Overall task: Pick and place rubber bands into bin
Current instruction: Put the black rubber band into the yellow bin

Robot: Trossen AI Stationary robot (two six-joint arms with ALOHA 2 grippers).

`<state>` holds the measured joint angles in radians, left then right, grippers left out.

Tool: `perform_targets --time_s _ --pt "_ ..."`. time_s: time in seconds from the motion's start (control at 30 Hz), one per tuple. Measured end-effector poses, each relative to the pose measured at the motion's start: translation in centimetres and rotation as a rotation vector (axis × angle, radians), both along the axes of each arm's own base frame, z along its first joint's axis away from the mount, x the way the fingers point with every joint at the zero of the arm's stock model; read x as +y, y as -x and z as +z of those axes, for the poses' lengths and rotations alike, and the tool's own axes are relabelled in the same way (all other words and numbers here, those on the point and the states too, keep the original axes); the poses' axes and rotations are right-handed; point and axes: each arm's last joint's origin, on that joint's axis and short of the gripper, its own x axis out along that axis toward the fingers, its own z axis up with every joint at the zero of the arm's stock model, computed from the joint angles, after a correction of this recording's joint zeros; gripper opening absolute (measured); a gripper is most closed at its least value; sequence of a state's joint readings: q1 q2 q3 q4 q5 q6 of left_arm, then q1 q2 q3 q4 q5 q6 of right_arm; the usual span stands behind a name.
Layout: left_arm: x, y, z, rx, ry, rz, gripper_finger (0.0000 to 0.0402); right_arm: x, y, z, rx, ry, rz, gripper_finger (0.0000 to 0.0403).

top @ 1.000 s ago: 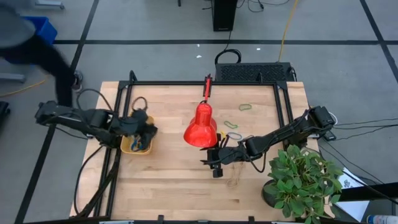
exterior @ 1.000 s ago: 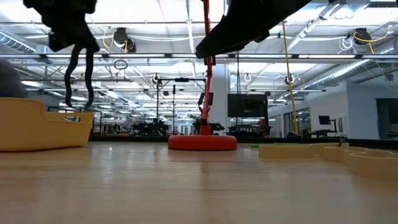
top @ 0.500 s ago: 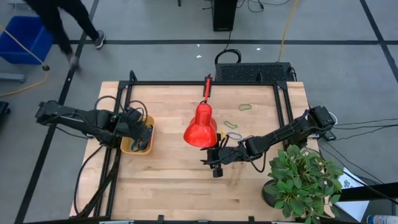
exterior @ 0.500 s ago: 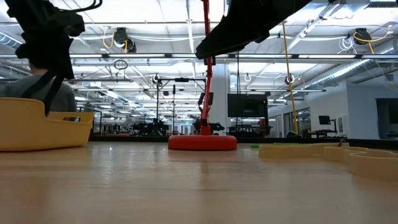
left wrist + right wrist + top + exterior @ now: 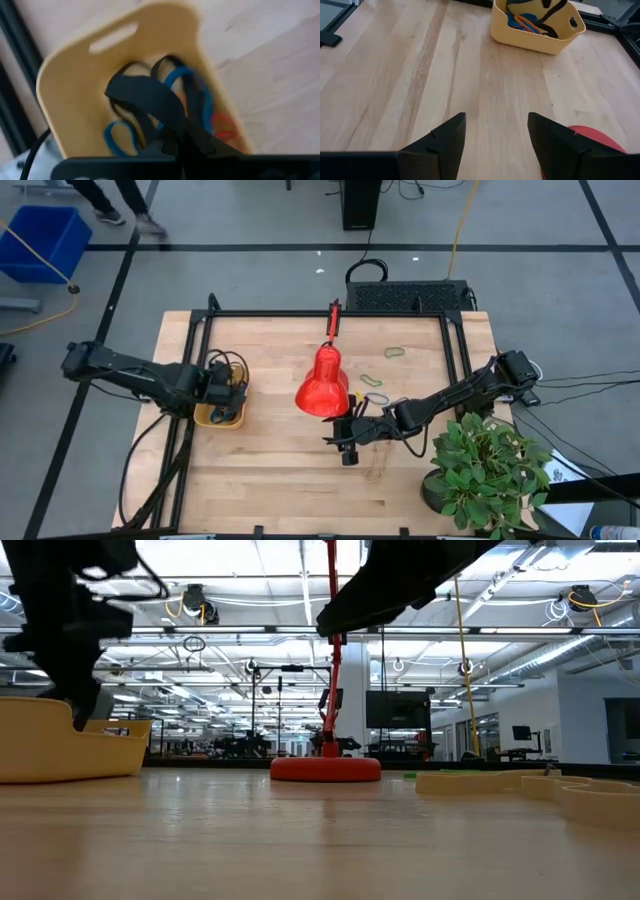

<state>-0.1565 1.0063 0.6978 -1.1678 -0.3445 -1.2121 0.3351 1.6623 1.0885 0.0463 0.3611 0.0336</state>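
L hand (image 5: 226, 385) sits over the bin (image 5: 206, 416), left of the red lamp (image 5: 322, 381); its fingers are shut. Rubber bands (image 5: 182, 95) lie in bin (more (image 5: 378, 398) just right of lamp). R hand (image 5: 495, 142), fingers apart, hovers near lamp base over table (image 5: 280, 470).

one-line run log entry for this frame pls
left gripper: above bin, shut | bin: bands inside | right gripper: open, by lamp | loose rubber bands: on table right of lamp

Left gripper (image 5: 228, 387) hangs low at the table's left edge; right gripper (image 5: 495, 132) hovers mid-table, fingers spread
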Motion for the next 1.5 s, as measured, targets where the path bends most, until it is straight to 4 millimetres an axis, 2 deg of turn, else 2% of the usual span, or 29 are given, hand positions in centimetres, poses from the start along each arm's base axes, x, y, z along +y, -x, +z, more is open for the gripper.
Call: perform_targets --time_s 0.13,0.47,0.7,1.0,1.3,1.5 --pt "0.2 0.3 -1.3 0.036 0.044 0.017 0.0014 0.0 0.1 -0.1 0.009 -0.006 -0.006 0.0210" --pt "1.0 -0.1 -1.3 -0.008 0.116 0.087 0.0004 0.0 0.1 -0.2 0.019 -0.024 -0.020 0.0210" --pt "1.4 -0.1 -1.4 -0.017 0.178 0.165 0.0026 0.0 0.1 -0.2 0.019 -0.024 -0.020 0.0210" --pt "1.8 -0.1 -1.4 -0.009 0.189 0.160 0.0006 0.0 0.1 -0.2 0.019 -0.024 -0.020 0.0210" --pt "1.8 -0.1 -1.4 -0.004 0.179 0.139 0.0062 0.0 0.1 -0.2 0.019 -0.022 -0.019 0.0210" --pt "1.8 -0.1 -1.4 0.001 0.178 0.117 0.0125 0.0 0.2 -0.2 0.024 -0.019 -0.018 0.0210"
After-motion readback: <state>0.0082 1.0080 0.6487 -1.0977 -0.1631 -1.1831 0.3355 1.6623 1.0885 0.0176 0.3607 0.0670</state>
